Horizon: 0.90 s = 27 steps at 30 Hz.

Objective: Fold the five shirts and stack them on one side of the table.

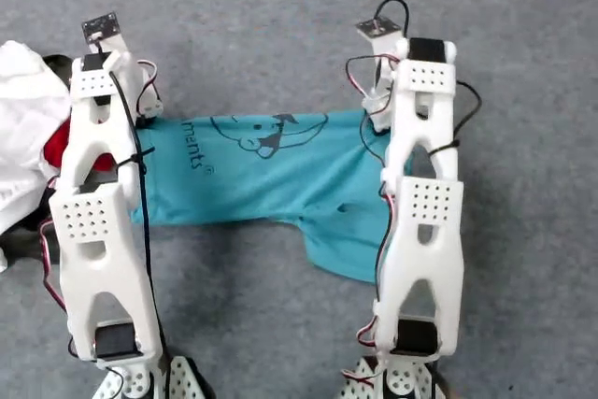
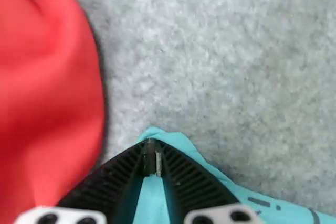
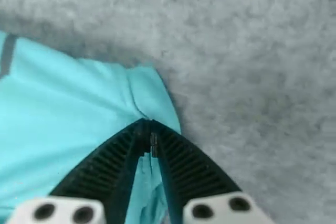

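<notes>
A teal shirt [image 1: 262, 170] with a dark print lies folded across the middle of the grey table, one flap hanging toward the front. My left gripper [image 2: 152, 153] is shut on the teal shirt's corner [image 2: 157, 135], at the shirt's far left end [image 1: 149, 123]. My right gripper [image 3: 149, 135] is shut on the teal shirt's other far corner [image 3: 152, 85], at the right end [image 1: 378, 119]. A red shirt [image 2: 47, 93] lies close beside the left gripper. A pile of shirts, white [image 1: 23, 128] with red [image 1: 58, 142] among it, sits at the table's left edge.
The grey felt table [image 1: 523, 184] stretches bare to the right of the right arm and along the far edge. Both white arms [image 1: 98, 231] [image 1: 425, 212] reach from the front edge over the shirt's ends.
</notes>
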Motion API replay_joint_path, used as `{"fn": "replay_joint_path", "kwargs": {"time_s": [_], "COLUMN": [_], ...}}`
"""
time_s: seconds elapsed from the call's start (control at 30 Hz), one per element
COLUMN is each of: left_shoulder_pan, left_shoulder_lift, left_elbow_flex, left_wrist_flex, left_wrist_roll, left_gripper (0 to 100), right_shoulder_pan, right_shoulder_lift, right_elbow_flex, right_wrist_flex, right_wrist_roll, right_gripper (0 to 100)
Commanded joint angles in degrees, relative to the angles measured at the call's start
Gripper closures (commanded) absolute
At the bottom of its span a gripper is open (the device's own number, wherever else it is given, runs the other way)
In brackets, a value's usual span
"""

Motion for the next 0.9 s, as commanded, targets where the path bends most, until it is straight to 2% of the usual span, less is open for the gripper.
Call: {"fn": "replay_joint_path", "kwargs": {"time_s": [0.0,0.17,0.37,0.53,0.7,0.87], "left_shoulder_pan": [-1.10,-0.57,0.84,2.24,4.79,6.37], "left_shoulder_lift": [-0.26,-0.26,0.35,-2.02,-7.91,-18.20], "left_elbow_flex": [-5.41,-21.14,-40.66,-32.48,-16.84,0.66], "left_wrist_flex": [2.90,15.21,28.40,28.31,28.22,25.58], "left_wrist_roll": [0.53,-4.31,-11.87,-15.30,-17.05,-16.62], "left_gripper": [97,97,97,97,97,97], "right_shoulder_pan": [1.85,2.46,0.26,-5.54,-11.16,-13.89], "right_shoulder_lift": [-3.21,-16.84,-36.79,-45.58,-54.11,-60.97], "right_elbow_flex": [-3.21,9.45,30.20,53.23,75.38,90.42], "right_wrist_flex": [1.49,1.32,1.23,-6.33,-17.05,-26.55], "right_wrist_roll": [0.44,0.70,6.95,6.77,6.59,6.59], "right_gripper": [98.5,98.5,98.5,98.5,98.5,98.5]}}
